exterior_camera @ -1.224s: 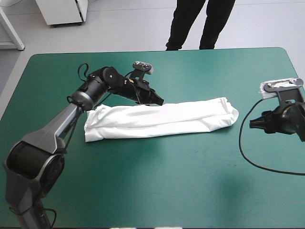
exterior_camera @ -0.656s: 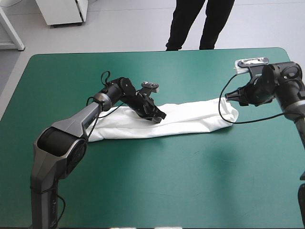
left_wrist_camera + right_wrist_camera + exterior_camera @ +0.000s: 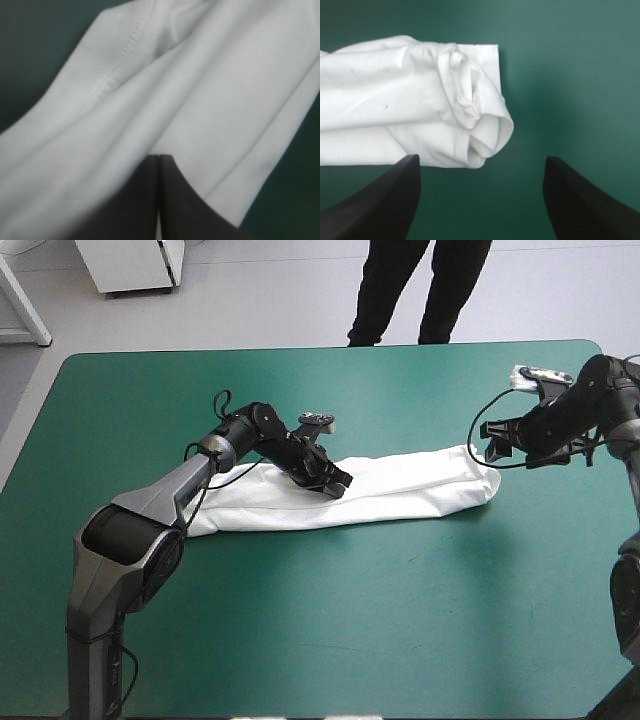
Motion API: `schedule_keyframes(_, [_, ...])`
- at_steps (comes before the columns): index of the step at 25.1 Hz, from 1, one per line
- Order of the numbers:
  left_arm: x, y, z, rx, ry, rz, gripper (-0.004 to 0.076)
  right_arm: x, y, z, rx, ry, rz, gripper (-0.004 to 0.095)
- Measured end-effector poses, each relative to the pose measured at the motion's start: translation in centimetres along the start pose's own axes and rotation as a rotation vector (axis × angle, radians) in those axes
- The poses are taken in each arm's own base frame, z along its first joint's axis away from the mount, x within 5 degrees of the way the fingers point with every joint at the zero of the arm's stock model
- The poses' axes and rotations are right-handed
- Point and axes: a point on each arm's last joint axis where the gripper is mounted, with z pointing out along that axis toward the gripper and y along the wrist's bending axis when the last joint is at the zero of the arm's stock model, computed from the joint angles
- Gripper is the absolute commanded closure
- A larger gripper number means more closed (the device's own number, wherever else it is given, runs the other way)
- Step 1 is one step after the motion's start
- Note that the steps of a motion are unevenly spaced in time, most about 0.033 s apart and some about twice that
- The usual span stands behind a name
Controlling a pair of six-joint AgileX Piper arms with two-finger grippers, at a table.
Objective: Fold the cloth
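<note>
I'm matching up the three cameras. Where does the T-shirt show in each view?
High view: the T-shirt lies as a long folded band across the middle of the teal-green cover.
Left wrist view: the T-shirt fills most of it, under and ahead of the shut left end effector.
Right wrist view: its bunched end lies ahead of the open right end effector, untouched.
Shared landmark: the teal-green cover beside the T-shirt.

White, unpatterned T-shirt (image 3: 410, 490); plain teal-green tabletop (image 3: 350, 640); left end effector (image 3: 159, 159) and right end effector (image 3: 481, 160) have black fingers (image 3: 380, 200).
</note>
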Motion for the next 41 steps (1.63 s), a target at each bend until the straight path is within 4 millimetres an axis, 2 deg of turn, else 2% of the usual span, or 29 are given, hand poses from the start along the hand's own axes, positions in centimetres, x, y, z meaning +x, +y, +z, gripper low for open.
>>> schedule_keyframes(6, [0.0, 0.0, 0.0, 0.003, 0.004, 0.005, 0.0746, -0.6, -0.8, 4.4, -0.047, 0.102, 0.018, 0.0253])
schedule_keyframes(19, [0.0, 0.0, 0.0, -0.003, 0.007, 0.021, 0.0746, -1.4, -1.9, 11.0, -0.168, 0.179, 0.075, 0.0262])
schedule_keyframes(20, [0.0, 0.0, 0.0, -0.005, 0.006, 0.022, 0.0746, -1.5, -1.8, 11.3, -0.189, 0.174, 0.079, 0.0274])
schedule_keyframes(22, [0.0, 0.1, 0.0, -0.009, 0.006, 0.024, 0.0746, -1.7, -1.8, 11.5, -0.209, 0.169, 0.084, 0.0365])
schedule_keyframes(24, [0.0, 0.1, 0.0, -0.011, 0.007, 0.025, 0.0746, -1.7, -1.8, 11.7, -0.224, 0.167, 0.086, 0.0591])
schedule_keyframes(26, [0.0, 0.1, 0.0, -0.011, 0.007, 0.026, 0.0746, -1.7, -1.7, 12.1, -0.24, 0.169, 0.086, 0.0702])
schedule_keyframes(29, [0.0, 0.1, 0.0, -0.011, 0.007, 0.026, 0.0746, -1.7, -1.7, 12.4, -0.253, 0.172, 0.081, 0.0918])
schedule_keyframes(37, [0.0, 0.1, 0.0, -0.015, 0.008, 0.016, 0.0746, -1.7, -1.4, 12.1, -0.281, 0.174, 0.074, 0.0921])
schedule_keyframes(41, [0.0, 0.1, 0.0, -0.017, 0.008, 0.014, 0.0746, -1.8, -0.9, 10.4, -0.284, 0.146, 0.058, 0.0921])
